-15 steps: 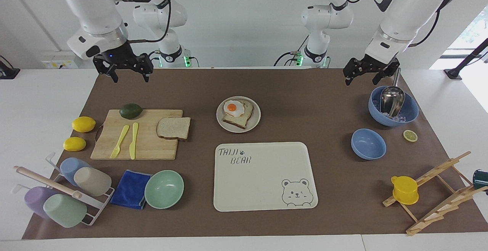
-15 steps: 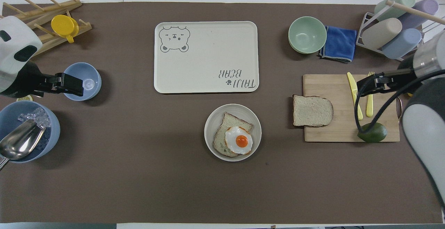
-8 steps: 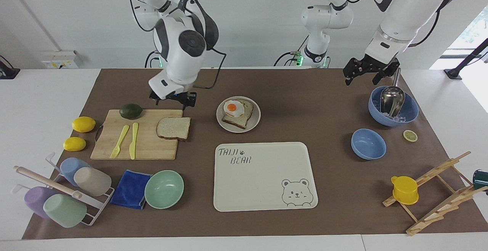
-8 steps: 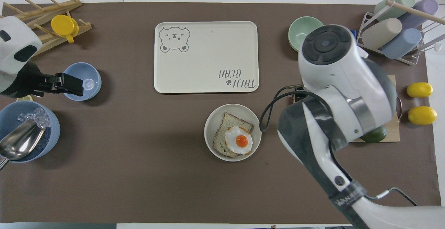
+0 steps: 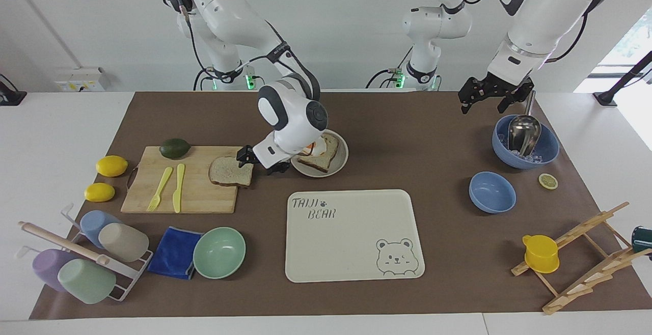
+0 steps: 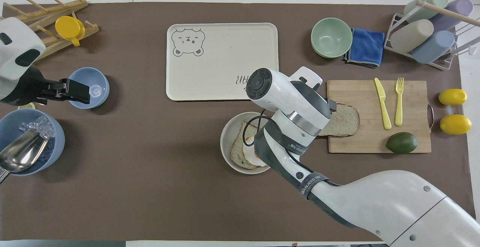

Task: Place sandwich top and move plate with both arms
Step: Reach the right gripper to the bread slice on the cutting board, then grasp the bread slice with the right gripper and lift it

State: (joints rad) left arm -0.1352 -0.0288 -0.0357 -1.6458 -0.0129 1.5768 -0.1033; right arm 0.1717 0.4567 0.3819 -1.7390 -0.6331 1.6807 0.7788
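Note:
The sandwich top [image 5: 229, 170] lies flat on the wooden cutting board [image 5: 204, 197], at the board's end nearest the plate; it also shows in the overhead view [image 6: 343, 121]. The plate [image 5: 340, 162] holds a slice with a fried egg [image 5: 324, 152] and is partly covered by my right wrist in both views [image 6: 226, 143]. My right gripper [image 5: 261, 163] is open and low, at the edge of the sandwich top beside the plate. One of its fingers [image 6: 331, 105] shows over that edge. My left gripper [image 5: 485, 102] is open and waits in the air, over the small blue bowl [image 6: 95, 89].
The cream bear tray [image 5: 351, 238] lies farther from the robots than the plate. An avocado [image 5: 174, 147], a yellow knife and a fork [image 5: 170, 187] are on the board, with two lemons [image 5: 111, 166] beside it. A blue bowl with a scoop [image 5: 524, 141] and a green bowl [image 5: 219, 252] stand nearby.
My right arm has swung in from its end of the table and come down to the sandwich top's edge beside the plate. The left arm has not moved.

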